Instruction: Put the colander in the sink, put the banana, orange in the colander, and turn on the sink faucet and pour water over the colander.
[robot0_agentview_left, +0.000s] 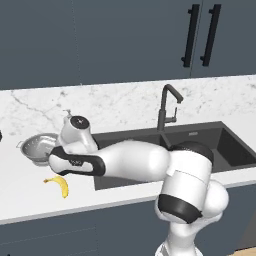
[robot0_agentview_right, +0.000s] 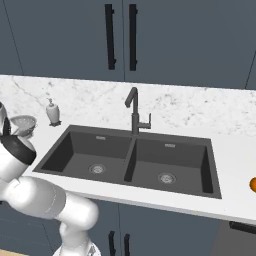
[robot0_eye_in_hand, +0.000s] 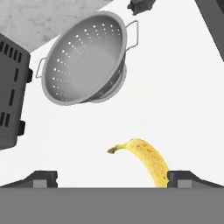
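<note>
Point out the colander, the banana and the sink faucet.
colander (robot0_eye_in_hand: 83, 57): hand view, on the perforated inner wall.
banana (robot0_eye_in_hand: 146, 159): hand view, on the middle of the yellow peel.
sink faucet (robot0_agentview_right: 134, 112): right base view, on the upright stem.

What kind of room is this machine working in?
A kitchen, by the look of it, and a computer-drawn one. A dark double-basin sink with a tall faucet is set into a marble-look counter, dark cabinets hang above, and a metal colander and a banana lie on the counter.
</note>
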